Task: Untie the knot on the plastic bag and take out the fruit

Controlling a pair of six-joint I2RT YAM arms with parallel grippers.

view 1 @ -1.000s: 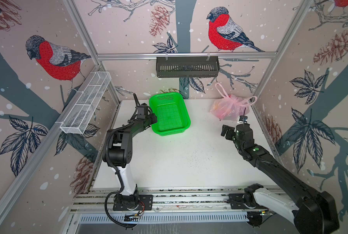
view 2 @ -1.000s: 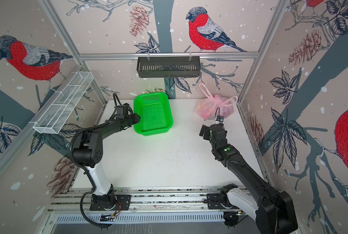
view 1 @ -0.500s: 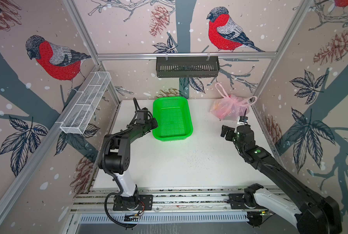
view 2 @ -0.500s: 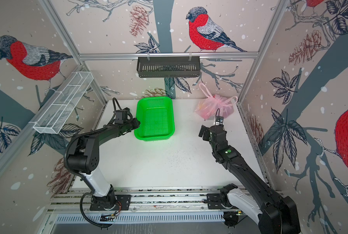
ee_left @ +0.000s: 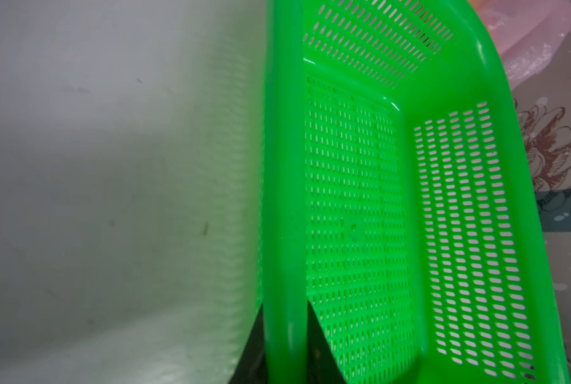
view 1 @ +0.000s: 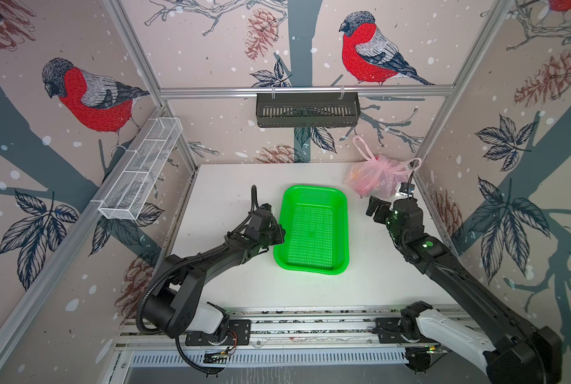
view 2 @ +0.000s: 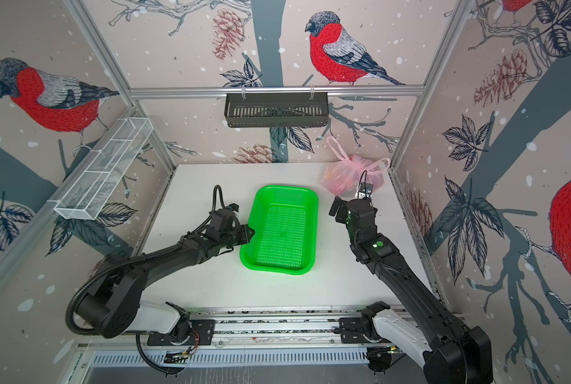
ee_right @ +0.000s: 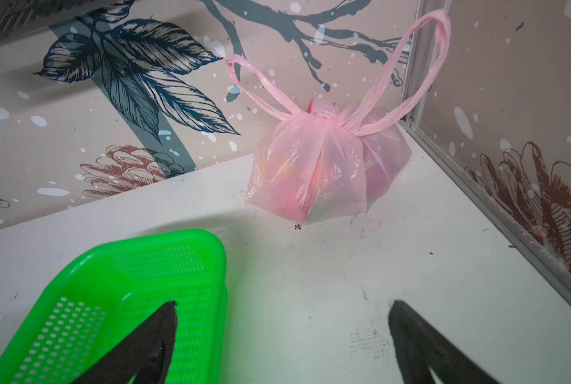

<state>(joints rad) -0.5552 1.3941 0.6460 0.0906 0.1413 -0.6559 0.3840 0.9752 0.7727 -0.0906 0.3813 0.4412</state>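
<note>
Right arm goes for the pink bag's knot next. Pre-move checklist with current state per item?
1. right gripper open: ok, jaws wide, pointed at the plastic bag, not touching it.
2. path to the bag: ok, only table surface lies between.
3. knot reachable: ok, tied on top of the bag, both loop handles standing free.
4. left gripper free to help: not ok, shut on the rim of the green tray.
5. tray empty for unloading: ok.
6. fruit count inside the bag: cannot tell, only blurred colour through the plastic.
</note>
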